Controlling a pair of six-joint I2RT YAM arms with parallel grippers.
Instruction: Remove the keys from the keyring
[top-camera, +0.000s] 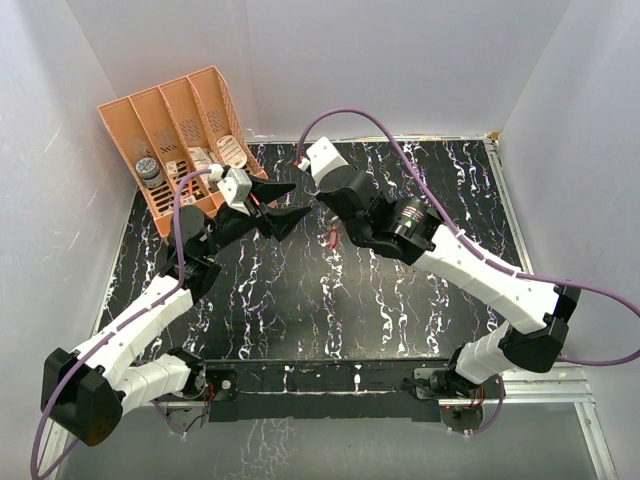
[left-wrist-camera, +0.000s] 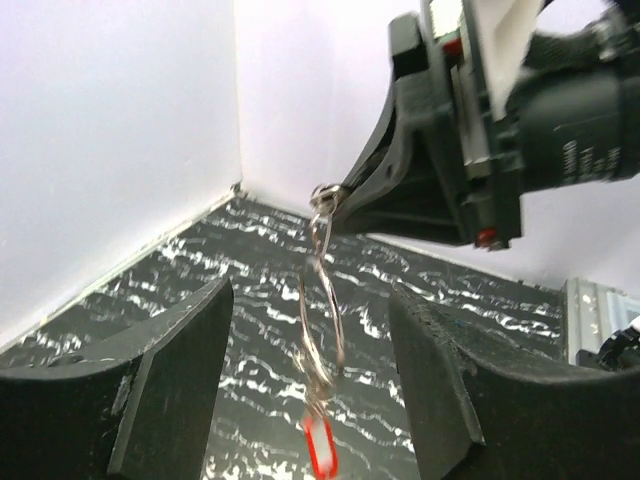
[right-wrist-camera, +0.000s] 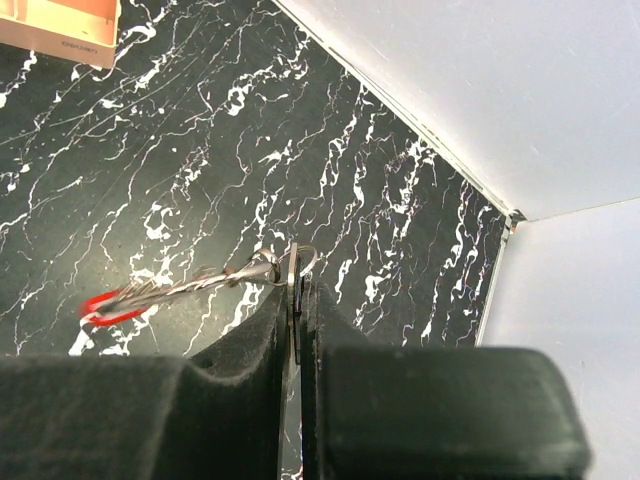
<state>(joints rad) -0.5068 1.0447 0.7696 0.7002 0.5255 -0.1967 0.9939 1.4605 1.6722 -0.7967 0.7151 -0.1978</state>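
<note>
Left wrist view: ring (left-wrist-camera: 324, 194) and keys (left-wrist-camera: 322, 340) hang in the air above the black, white-veined counter (left-wrist-camera: 180, 290).
Keys: a thin silvery bunch, blurred, so the count is unclear. The red key (left-wrist-camera: 320, 446) hangs lowest.
Ring: a small silvery wire loop at the top of the bunch, tiny against the hands.
Rack: an orange slotted rack (top-camera: 165, 125) stands at the counter's far left corner. A round grey-and-black item (top-camera: 150, 170) sits in its left slot, and pale small items in the slots to the right are too small to name.
Right hand (right-wrist-camera: 298, 300): fingers pressed together, pinching the ring at their tips, with the keys trailing from it.
Left hand (top-camera: 282, 207): spread wide and gripping nothing. The bunch hangs ahead of its two fingers (left-wrist-camera: 170, 390), touching neither.
</note>
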